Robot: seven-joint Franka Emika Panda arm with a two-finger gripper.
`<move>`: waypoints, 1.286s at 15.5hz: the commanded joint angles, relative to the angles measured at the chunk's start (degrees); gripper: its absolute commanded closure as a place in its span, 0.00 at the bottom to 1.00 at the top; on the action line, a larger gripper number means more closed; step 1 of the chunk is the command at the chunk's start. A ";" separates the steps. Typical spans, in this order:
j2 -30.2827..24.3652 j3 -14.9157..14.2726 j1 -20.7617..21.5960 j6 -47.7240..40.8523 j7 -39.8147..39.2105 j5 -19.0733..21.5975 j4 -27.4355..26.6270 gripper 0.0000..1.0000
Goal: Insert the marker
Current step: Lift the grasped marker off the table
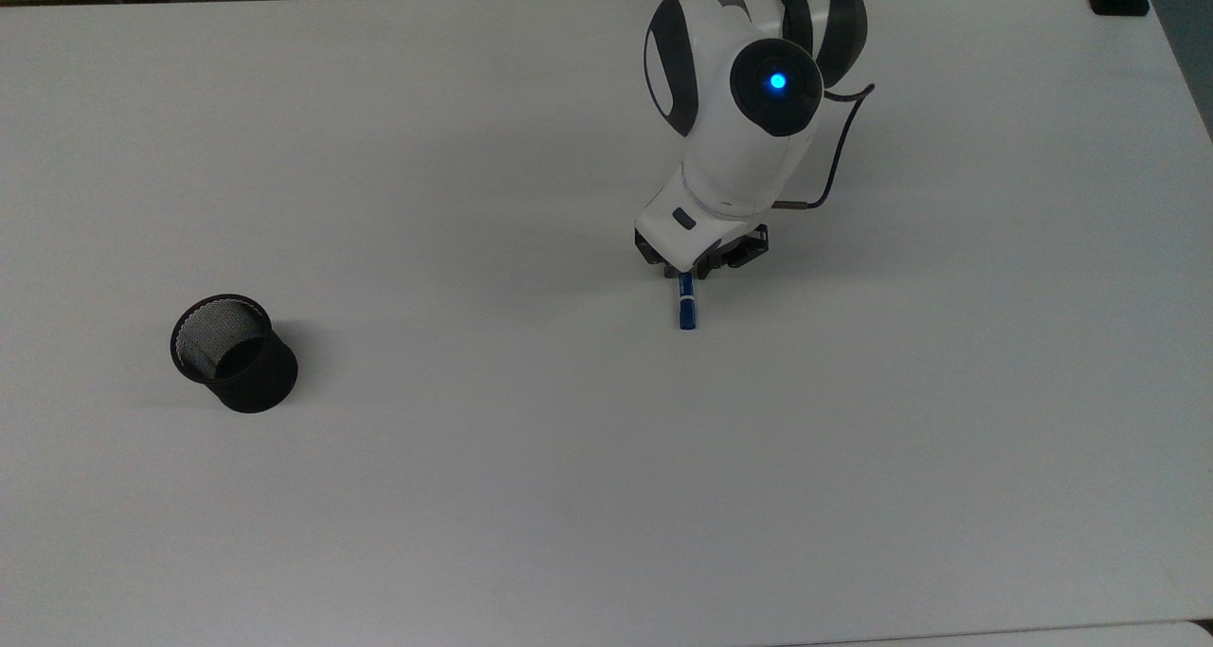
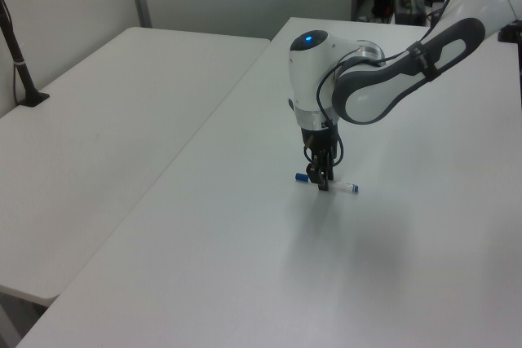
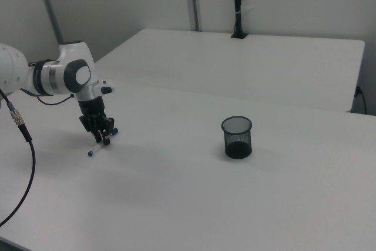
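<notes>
The marker lies flat on the white table, its blue cap pointing toward the top view's bottom. My gripper points straight down over its white barrel, with the fingers partly closed around it at table level. In the left view the marker sticks out on both sides of the gripper. From the right view, the gripper straddles the marker near its middle. The black mesh cup stands upright far off on the top view's left, and it also stands in the right view.
A second white table adjoins on the left view's left, with a black post clamped at its edge. A cable hangs from the arm in the right view.
</notes>
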 commanded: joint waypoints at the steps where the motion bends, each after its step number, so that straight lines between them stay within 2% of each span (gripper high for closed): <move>1: 1.11 -0.78 1.07 0.78 1.07 0.42 2.39 0.52; 3: 1.11 -0.78 0.98 0.87 1.07 0.16 2.57 0.45; 5: 1.72 -0.78 0.64 0.87 1.07 -0.02 4.57 0.43; 9: 4.27 -0.95 0.37 1.22 1.07 -0.11 8.27 0.43; 12: 5.41 -1.13 0.28 5.87 2.55 -0.28 8.37 0.45; 17: 6.56 -1.22 0.28 7.55 3.09 -1.43 8.46 0.52; 20: 6.56 -1.22 0.19 7.46 3.00 -1.43 8.19 0.63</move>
